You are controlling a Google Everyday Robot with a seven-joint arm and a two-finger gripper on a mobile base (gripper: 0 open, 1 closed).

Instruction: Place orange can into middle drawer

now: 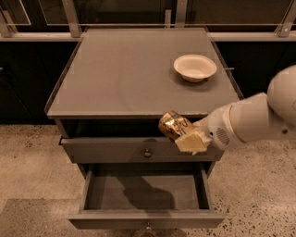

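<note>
High camera faces cabinet front; gripper holds orange can at right.

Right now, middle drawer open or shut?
Shut: only middle drawer pulled out, inside visible. Gripper, shut on the orange can, hangs above it.

A dim, warmly lit room seen from above. A grey cabinet with a flat matte top stands at the centre on a pale speckled stone floor. Behind it run dark glass panels in slanted metal frames, above a pale ledge. Either side of the cabinet lies in deep shadow. The gripper, closed on the orange can, hangs just before the cabinet's front edge
</note>
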